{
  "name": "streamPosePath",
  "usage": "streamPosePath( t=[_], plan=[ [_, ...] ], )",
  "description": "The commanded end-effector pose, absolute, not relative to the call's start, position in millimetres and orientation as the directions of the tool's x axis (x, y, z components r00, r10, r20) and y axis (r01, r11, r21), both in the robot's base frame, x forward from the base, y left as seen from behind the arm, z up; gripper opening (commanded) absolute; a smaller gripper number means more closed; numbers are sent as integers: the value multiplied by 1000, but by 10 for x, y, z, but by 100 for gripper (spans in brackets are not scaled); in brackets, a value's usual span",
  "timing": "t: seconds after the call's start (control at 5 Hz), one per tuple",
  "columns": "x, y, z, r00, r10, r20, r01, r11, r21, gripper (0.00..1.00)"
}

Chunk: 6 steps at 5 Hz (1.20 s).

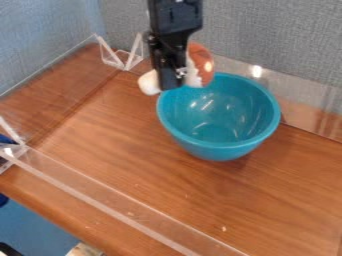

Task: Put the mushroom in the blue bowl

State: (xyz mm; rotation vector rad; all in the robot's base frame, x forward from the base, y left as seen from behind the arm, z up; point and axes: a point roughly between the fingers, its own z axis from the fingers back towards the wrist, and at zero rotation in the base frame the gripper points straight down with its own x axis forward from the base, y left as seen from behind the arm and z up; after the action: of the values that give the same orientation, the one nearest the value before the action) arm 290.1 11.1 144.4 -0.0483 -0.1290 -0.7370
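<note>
Mushroom (197, 66) half-hidden behind fingers (168, 78) — arm cut off.

My fingers (170, 76) are black, like the rest of my arm above them. The mushroom (195, 66) I carry shows an orange-red cap at my three o'clock and a cream-white stem (148, 85) at my eight o'clock. The blue bowl (221, 118), at five o'clock from me, is a glossy teal, plain, with pale highlights on its inner wall. The table (120, 170) is reddish-brown wood with a fine grain. The back wall (54, 30) is speckled grey-blue.
</note>
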Motion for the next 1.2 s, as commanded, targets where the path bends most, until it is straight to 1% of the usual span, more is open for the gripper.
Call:
streamPosePath(
  t=[0.0,0.2,0.4,0.8,1.0],
  plan=[
    [3021,154,1559,741,-652,164,655,755,43,0],
    [3168,-28,1571,700,-697,156,699,713,49,0],
    [3288,-128,1553,670,-727,148,730,682,44,0],
    [3413,-74,1348,723,-678,135,679,733,46,0],
    [3398,-29,1296,742,-658,130,657,752,52,0]
  ],
)
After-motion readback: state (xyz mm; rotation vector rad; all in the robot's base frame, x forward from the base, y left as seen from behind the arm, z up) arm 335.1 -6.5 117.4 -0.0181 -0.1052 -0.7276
